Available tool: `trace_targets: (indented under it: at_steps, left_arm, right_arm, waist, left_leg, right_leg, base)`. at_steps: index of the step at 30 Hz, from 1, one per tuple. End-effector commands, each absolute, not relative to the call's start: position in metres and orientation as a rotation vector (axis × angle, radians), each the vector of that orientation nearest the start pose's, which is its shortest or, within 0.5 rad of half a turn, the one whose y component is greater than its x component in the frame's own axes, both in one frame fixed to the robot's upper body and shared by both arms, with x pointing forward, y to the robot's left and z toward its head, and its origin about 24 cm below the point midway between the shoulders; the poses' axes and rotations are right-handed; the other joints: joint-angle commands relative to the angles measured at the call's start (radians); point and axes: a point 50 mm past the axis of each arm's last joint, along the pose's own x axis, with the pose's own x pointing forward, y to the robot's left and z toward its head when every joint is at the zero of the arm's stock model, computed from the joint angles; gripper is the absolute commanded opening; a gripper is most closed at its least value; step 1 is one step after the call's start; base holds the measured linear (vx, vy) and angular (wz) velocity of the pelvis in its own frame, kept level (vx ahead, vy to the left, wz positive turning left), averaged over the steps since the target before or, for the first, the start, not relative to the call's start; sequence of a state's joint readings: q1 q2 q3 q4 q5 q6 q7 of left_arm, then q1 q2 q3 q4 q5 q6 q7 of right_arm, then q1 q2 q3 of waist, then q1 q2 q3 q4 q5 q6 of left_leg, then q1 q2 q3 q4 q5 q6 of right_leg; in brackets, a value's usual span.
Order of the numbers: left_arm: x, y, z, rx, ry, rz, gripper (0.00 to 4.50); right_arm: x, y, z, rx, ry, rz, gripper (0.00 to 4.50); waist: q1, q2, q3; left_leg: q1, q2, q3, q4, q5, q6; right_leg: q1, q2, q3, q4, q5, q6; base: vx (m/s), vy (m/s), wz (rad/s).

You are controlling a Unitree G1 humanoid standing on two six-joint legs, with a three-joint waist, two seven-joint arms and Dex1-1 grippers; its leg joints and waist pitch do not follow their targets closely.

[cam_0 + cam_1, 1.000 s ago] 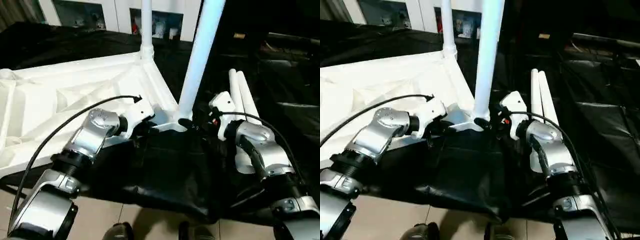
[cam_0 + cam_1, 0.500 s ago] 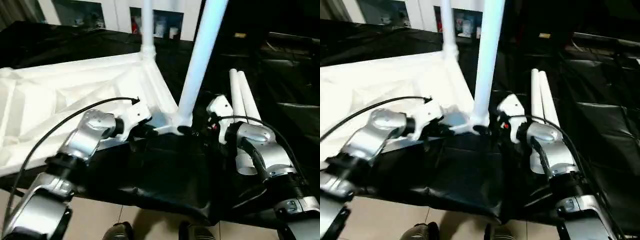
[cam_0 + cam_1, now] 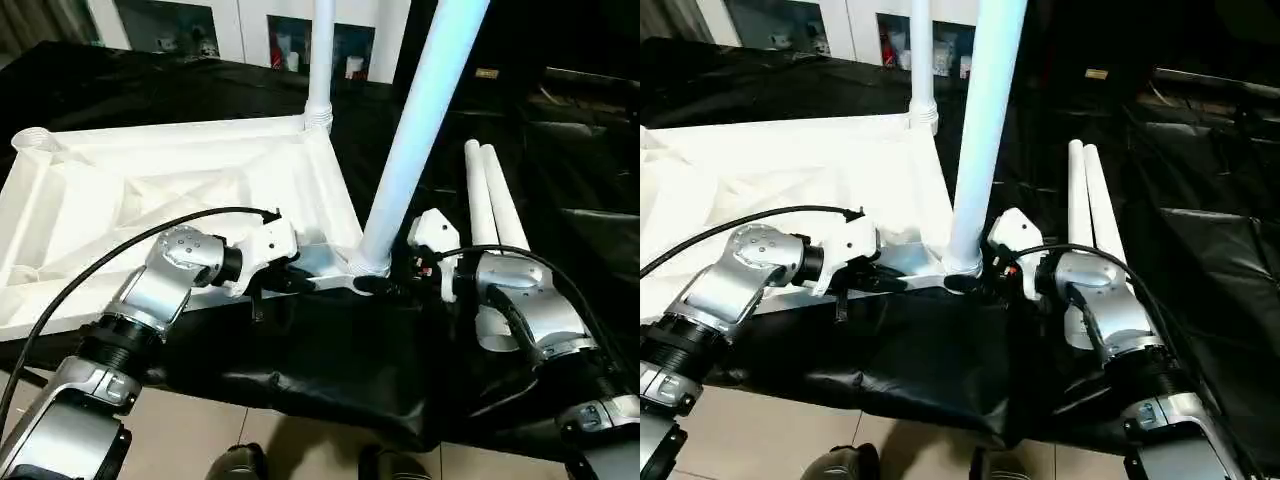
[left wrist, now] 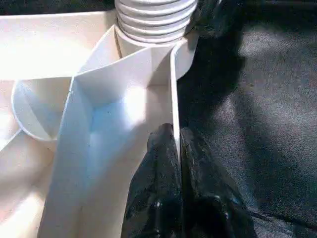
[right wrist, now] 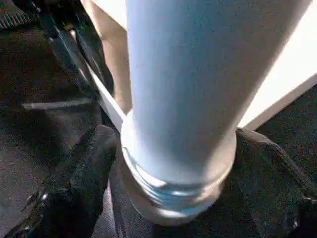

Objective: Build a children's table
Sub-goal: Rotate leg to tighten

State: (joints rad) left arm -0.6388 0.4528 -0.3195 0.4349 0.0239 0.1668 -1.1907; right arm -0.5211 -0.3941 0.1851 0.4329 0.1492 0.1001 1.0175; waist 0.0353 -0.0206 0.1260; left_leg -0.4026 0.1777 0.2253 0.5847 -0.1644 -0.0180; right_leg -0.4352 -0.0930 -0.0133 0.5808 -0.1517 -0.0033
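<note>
The white tabletop [image 3: 170,190] lies underside up on the black-covered surface, ribs showing. One leg [image 3: 321,60] stands upright in its far corner socket. A second leg [image 3: 425,130] stands in the near corner socket, its ribbed base [image 5: 168,198] seated there. Two loose legs [image 3: 490,200] lie side by side to the right. My left gripper [image 4: 174,136] is shut on the tabletop's thin rim wall [image 4: 173,89] just beside the near corner. My right gripper [image 3: 385,283] holds the near leg's base, one black finger [image 5: 84,173] pressed against each side.
A black sheet [image 3: 330,370] covers the work surface and hangs over its front edge onto the tiled floor [image 3: 190,430]. White cabinets with glass doors [image 3: 290,40] stand behind. Dark feet [image 3: 240,465] show at the bottom edge.
The tabletop has shifted to the right, with its standing legs. My left fingers have closed on the rim wall. My right fingers have drawn in on the leg base.
</note>
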Motion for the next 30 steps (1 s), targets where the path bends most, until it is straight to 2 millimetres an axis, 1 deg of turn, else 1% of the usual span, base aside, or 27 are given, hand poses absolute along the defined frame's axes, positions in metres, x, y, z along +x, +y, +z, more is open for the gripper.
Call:
trace_targets:
  at_steps: [1,3,6,10,12,16,18,21,22,23,24,25,26,27,28,29,30]
  left_arm:
    - [0.317,0.132,0.08,0.538,0.404,-1.372,0.0]
    - [0.317,0.132,0.08,0.536,0.403,-1.374,0.0]
    - [0.315,0.132,0.079,0.529,0.406,-1.38,0.0]
    - [0.314,0.132,0.078,0.528,0.409,-1.386,0.0]
    - [0.314,0.132,0.078,0.528,0.413,-1.388,0.0]
    - [0.312,0.133,0.074,0.528,0.435,-1.39,0.0]
    - [0.314,0.133,0.072,0.52,0.446,-1.358,0.0]
    - [0.322,0.13,0.069,0.504,0.449,-1.268,0.0]
    - [0.329,0.126,0.066,0.492,0.446,-1.192,0.0]
    - [0.333,0.123,0.065,0.486,0.447,-1.147,0.0]
    - [0.335,0.121,0.064,0.483,0.448,-1.122,0.0]
    - [0.34,0.118,0.062,0.467,0.455,-1.064,0.0]
    - [0.344,0.116,0.061,0.455,0.461,-1.02,0.0]
    - [0.347,0.113,0.06,0.44,0.474,-0.972,0.0]
    - [0.351,0.111,0.059,0.433,0.485,-0.924,0.0]
    - [0.352,0.11,0.059,0.431,0.488,-0.907,0.0]
    - [0.355,0.105,0.057,0.423,0.5,-0.876,0.0]
  right_arm:
    - [0.318,-0.146,0.081,-0.264,0.187,1.134,3.42]
    - [0.318,-0.146,0.08,-0.259,0.188,1.139,3.34]
    - [0.317,-0.145,0.078,-0.239,0.186,1.143,3.04]
    - [0.316,-0.144,0.077,-0.231,0.186,1.149,2.9]
    - [0.315,-0.144,0.076,-0.226,0.189,1.153,2.75]
    - [0.312,-0.142,0.071,-0.209,0.202,1.153,2.71]
    - [0.313,-0.142,0.067,-0.195,0.214,1.109,2.69]
    - [0.32,-0.141,0.06,-0.173,0.223,0.968,2.69]
    - [0.325,-0.138,0.054,-0.143,0.221,0.857,2.69]
    - [0.328,-0.135,0.051,-0.12,0.221,0.787,2.69]
    - [0.329,-0.133,0.05,-0.105,0.222,0.748,2.69]
    - [0.333,-0.131,0.047,-0.077,0.228,0.664,2.69]
    - [0.335,-0.129,0.045,-0.056,0.235,0.601,2.68]
    - [0.338,-0.127,0.043,-0.028,0.241,0.527,2.68]
    - [0.341,-0.125,0.04,-0.004,0.251,0.449,2.68]
    - [0.342,-0.124,0.039,0.008,0.256,0.414,2.68]
    - [0.345,-0.119,0.036,0.04,0.272,0.32,2.68]
  waist:
    - [-0.001,0.001,-0.081]
    - [-0.001,0.001,-0.08]
    - [0.0,0.002,-0.079]
    - [-0.001,0.003,-0.079]
    - [-0.002,0.003,-0.077]
    - [-0.001,0.004,-0.076]
    - [-0.002,0.003,-0.075]
    - [-0.006,0.003,-0.07]
    - [-0.007,0.002,-0.068]
    - [-0.009,0.004,-0.066]
    - [-0.01,0.003,-0.066]
    - [-0.01,0.003,-0.066]
    - [-0.011,0.003,-0.065]
    - [-0.015,0.006,-0.062]
    - [-0.017,0.003,-0.061]
    - [-0.017,0.005,-0.062]
    - [-0.017,0.008,-0.057]
  left_leg:
    - [0.037,0.05,-0.025,-0.068,-0.178,0.071]
    - [0.037,0.049,-0.024,-0.067,-0.177,0.074]
    - [0.037,0.05,-0.025,-0.068,-0.181,0.074]
    - [0.038,0.05,-0.025,-0.069,-0.188,0.069]
    - [0.038,0.05,-0.025,-0.07,-0.194,0.066]
    - [0.039,0.05,-0.026,-0.071,-0.204,0.062]
    - [0.038,0.05,-0.026,-0.072,-0.206,0.06]
    - [0.037,0.049,-0.027,-0.077,-0.241,0.042]
    - [0.04,0.049,-0.028,-0.079,-0.272,0.026]
    - [0.043,0.049,-0.03,-0.081,-0.308,0.003]
    - [0.045,0.047,-0.031,-0.082,-0.325,-0.009]
    - [0.044,0.046,-0.036,-0.085,-0.352,-0.022]
    - [0.043,0.047,-0.038,-0.088,-0.361,-0.027]
    - [0.048,0.045,-0.038,-0.09,-0.394,-0.042]
    - [0.051,0.043,-0.041,-0.089,-0.429,-0.052]
    - [0.05,0.042,-0.044,-0.09,-0.434,-0.057]
    - [0.058,0.04,-0.046,-0.09,-0.484,-0.059]
  right_leg:
    - [0.049,-0.038,0.024,-0.042,-0.126,-0.275]
    - [0.049,-0.038,0.024,-0.041,-0.124,-0.277]
    - [0.049,-0.039,0.024,-0.042,-0.134,-0.276]
    - [0.048,-0.038,0.023,-0.043,-0.142,-0.275]
    - [0.047,-0.037,0.024,-0.044,-0.148,-0.274]
    - [0.046,-0.038,0.024,-0.046,-0.16,-0.27]
    - [0.046,-0.038,0.024,-0.047,-0.163,-0.269]
    - [0.041,-0.038,0.025,-0.054,-0.224,-0.254]
    - [0.037,-0.038,0.026,-0.06,-0.279,-0.239]
    - [0.032,-0.04,0.027,-0.066,-0.338,-0.222]
    - [0.031,-0.04,0.026,-0.07,-0.368,-0.213]
    - [0.031,-0.043,0.025,-0.074,-0.414,-0.193]
    - [0.032,-0.042,0.024,-0.076,-0.43,-0.182]
    - [0.021,-0.039,0.024,-0.081,-0.467,-0.167]
    - [0.018,-0.041,0.022,-0.087,-0.511,-0.15]
    - [0.02,-0.042,0.021,-0.088,-0.524,-0.143]
    - [0.008,-0.041,0.018,-0.1,-0.577,-0.117]
  base:
    - [0.0,0.0,0.0]
    - [0.0,0.0,0.0]
    - [0.0,0.0,0.0]
    - [0.0,0.0,0.0]
    - [0.0,0.0,0.0]
    - [0.0,0.0,0.0]
    - [0.0,0.0,0.0]
    - [0.0,0.0,0.0]
    - [0.0,0.0,0.0]
    - [0.0,0.0,0.0]
    - [0.0,0.0,0.0]
    - [-0.052,0.009,-0.04]
    - [-0.052,0.009,-0.04]
    - [-0.052,0.011,-0.04]
    - [-0.054,0.014,-0.04]
    - [-0.054,0.014,-0.04]
    - [0.0,0.0,0.0]
